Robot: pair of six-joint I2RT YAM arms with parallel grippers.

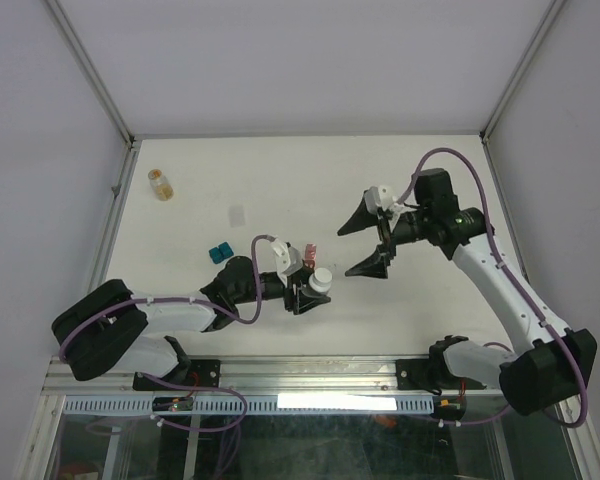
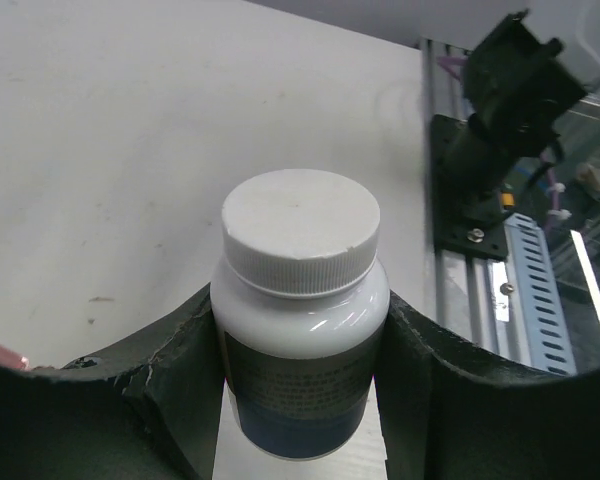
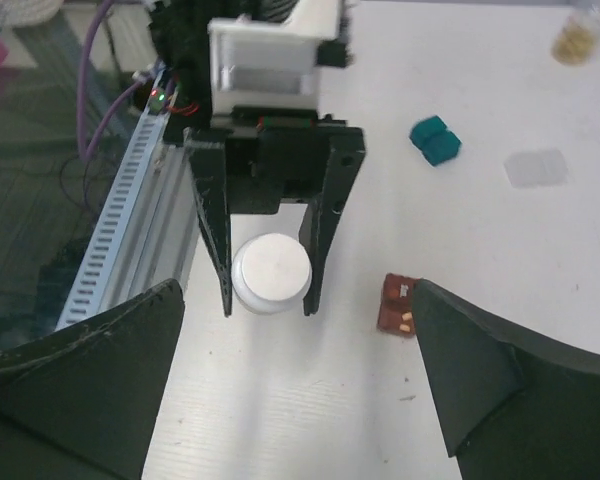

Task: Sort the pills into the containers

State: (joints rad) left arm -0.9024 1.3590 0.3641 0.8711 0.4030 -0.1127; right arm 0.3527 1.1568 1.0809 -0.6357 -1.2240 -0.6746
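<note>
— What does your left gripper [image 2: 300, 400] have?

— Its fingers [image 2: 170, 370] are clamped on either side of a white bottle [image 2: 300, 300], just under the cap [image 2: 300, 225]. The cap is on and the bottle stands upright between them. I cannot tell whether its base touches the surface [image 1: 280, 170].

— And the right gripper [image 1: 346, 252]?

— Spread wide, with nothing between its fingers. In the top view it hangs at about 2 o'clock from the bottle, near it but apart, with its fingertips pointing toward 9 o'clock.

— Where are the containers?

— The dark red container [image 1: 307, 251] lies on the surface at 11 o'clock from the bottle, just beside my left gripper. From the right wrist view it sits close to the inner edge of one of my spread fingers. What is inside it is too small to make out. The teal container [image 1: 219, 253] is at 9 o'clock from the dark red one, well apart from it, and neither gripper touches it.

— Anything else out there?

— An amber vial [image 1: 160, 184] stands far off at about 10 o'clock from the teal container, near the surface's left edge. A small clear square piece [image 1: 238, 213] lies flat between the vial and the containers.
</note>
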